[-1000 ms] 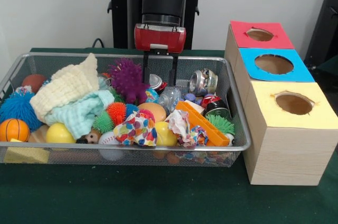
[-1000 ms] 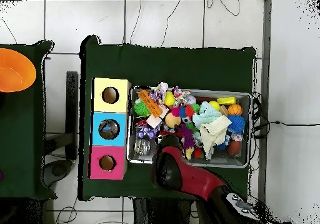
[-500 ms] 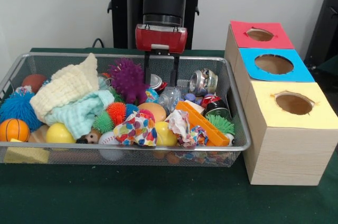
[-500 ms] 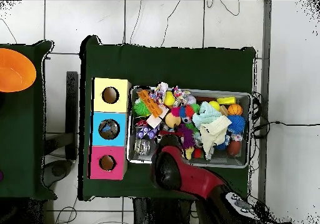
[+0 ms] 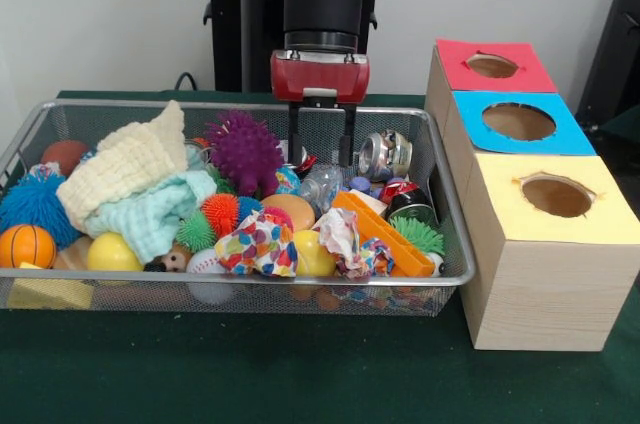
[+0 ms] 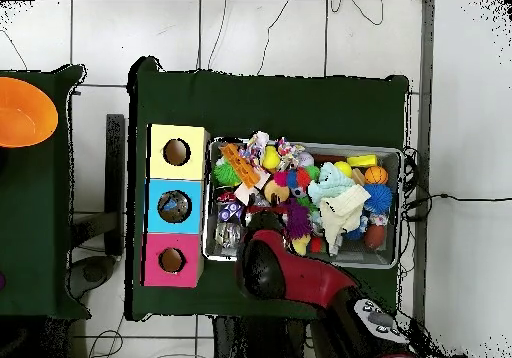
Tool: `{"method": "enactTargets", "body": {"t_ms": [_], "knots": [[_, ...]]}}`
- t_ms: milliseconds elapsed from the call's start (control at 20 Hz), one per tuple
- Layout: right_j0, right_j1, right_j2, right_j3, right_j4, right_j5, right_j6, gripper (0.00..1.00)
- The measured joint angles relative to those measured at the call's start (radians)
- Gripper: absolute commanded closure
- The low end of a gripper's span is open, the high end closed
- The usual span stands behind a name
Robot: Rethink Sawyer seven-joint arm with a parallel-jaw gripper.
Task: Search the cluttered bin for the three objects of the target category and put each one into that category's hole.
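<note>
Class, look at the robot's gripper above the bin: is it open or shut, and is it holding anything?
Open and empty. In the front view the gripper has two fingers standing apart with only mesh showing between them.

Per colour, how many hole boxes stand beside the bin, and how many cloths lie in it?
Red box: 1
Blue box: 1
Yellow box: 1
Cream cloth: 1
Mint cloth: 1
Total: 5

The boxes are topped red (image 5: 492, 66), blue (image 5: 518, 122) and yellow (image 5: 555, 198). A purple spiky ball (image 5: 243, 150) and cream cloth (image 5: 125, 166) lie in the grey mesh bin (image 5: 240, 296). The tablecloth (image 5: 300, 369) is dark green.
</note>
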Motion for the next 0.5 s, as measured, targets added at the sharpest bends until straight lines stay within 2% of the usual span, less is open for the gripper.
{"method": "enactTargets", "body": {"t_ms": [200,500], "knots": [[0.019,0.004,0.0,-0.022,-0.018,0.011,0.0,0.0],[0.08,0.049,-0.024,-0.07,-0.034,0.024,0.0,0.0]]}}
